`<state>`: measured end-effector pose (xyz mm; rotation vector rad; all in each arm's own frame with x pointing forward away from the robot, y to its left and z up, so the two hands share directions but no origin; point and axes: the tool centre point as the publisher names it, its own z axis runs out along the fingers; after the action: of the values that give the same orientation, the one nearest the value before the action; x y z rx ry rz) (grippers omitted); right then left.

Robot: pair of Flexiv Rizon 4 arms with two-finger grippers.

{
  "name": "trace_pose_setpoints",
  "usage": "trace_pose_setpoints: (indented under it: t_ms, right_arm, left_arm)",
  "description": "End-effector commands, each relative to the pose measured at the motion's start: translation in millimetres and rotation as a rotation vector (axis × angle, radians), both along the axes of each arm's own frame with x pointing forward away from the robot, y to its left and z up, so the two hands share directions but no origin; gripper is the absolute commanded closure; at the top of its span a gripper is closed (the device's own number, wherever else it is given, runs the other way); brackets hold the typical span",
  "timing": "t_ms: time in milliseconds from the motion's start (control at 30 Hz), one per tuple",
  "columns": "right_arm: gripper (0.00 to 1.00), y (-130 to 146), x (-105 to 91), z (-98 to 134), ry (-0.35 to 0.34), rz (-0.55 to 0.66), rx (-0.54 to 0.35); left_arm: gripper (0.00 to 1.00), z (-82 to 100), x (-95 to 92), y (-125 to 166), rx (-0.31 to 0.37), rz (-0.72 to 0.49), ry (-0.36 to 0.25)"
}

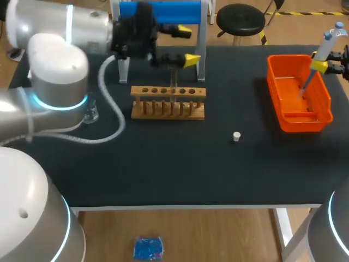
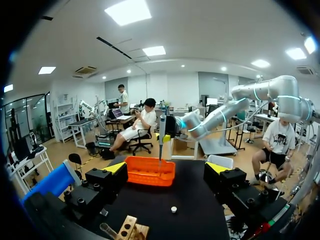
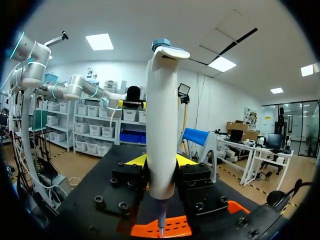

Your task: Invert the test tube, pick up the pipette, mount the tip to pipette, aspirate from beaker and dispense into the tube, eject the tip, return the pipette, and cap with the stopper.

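Observation:
My right gripper (image 1: 322, 64) is shut on a white pipette (image 1: 329, 45) with a blue top, held tilted at the table's far right. Its thin lower end hangs over the orange bin (image 1: 322, 112). In the right wrist view the pipette (image 3: 162, 125) stands upright between the yellow-tipped fingers (image 3: 134, 160). My left gripper (image 1: 188, 46) hangs open above the wooden rack (image 1: 168, 101), nothing between its fingers. A glass test tube (image 1: 173, 82) stands in the rack. The small white stopper (image 1: 236, 136) lies on the black mat, also seen ahead of the left gripper (image 2: 166, 169) as stopper (image 2: 173, 209).
A glass beaker (image 1: 90, 114) stands at the left beside my left arm. A blue and white pipette stand (image 1: 161, 11) rises behind the rack. A grey cable (image 1: 112, 109) loops over the mat at the left.

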<state>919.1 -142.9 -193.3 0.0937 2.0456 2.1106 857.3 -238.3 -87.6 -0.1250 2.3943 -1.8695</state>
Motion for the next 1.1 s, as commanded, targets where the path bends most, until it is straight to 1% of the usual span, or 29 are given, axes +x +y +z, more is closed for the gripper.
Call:
trace_pose_setpoints:
  t_ms: [33, 67, 100, 200, 233, 267, 367, 433, 467, 1100]
  right_arm:
    - [1.00, -0.7, 0.8, -0.1, -0.001, 0.003, 0.000]
    - [1.00, -0.7, 0.8, -0.1, -0.001, 0.003, 0.000]
    - [1.00, -0.7, 0.8, -0.1, -0.001, 0.003, 0.000]
    - [1.00, -0.7, 0.8, -0.1, -0.001, 0.003, 0.000]
    - [1.00, -0.7, 0.8, -0.1, -0.001, 0.003, 0.000]
    - [1.00, -0.7, 0.8, -0.1, -0.001, 0.003, 0.000]
    - [1.00, -0.7, 0.8, -0.1, -0.001, 0.003, 0.000]
    - [1.00, -0.7, 0.8, -0.1, -0.001, 0.003, 0.000]
    - [1.00, -0.7, 0.8, -0.1, -0.001, 0.003, 0.000]
    - [1.00, -0.7, 0.8, -0.1, -0.001, 0.003, 0.000]
  left_arm:
    - [0.00, 9.6, 28.5, -86.4, 0.059, 0.012, 0.027]
    - [0.00, 12.5, 31.2, -98.1, 0.044, 0.015, 0.023]
    - [0.00, 13.7, 34.1, -110.5, 0.046, 0.009, 0.031]
    - [0.00, 17.8, 42.4, -145.5, 0.042, -0.008, 0.027]
    - [0.00, 17.3, 45.0, -154.1, 0.050, -0.009, 0.035]
    - [0.00, 17.1, 47.5, -162.4, 0.043, -0.008, 0.037]
    - [0.00, 12.0, 55.5, -187.4, 0.010, -0.010, 0.073]
    - [0.00, 10.8, 58.0, -203.0, 0.011, -0.028, 0.061]
    - [0.00, 9.9, 58.8, -208.1, -0.001, -0.039, 0.065]
    - [0.00, 9.9, 58.8, -208.1, -0.001, -0.039, 0.065]
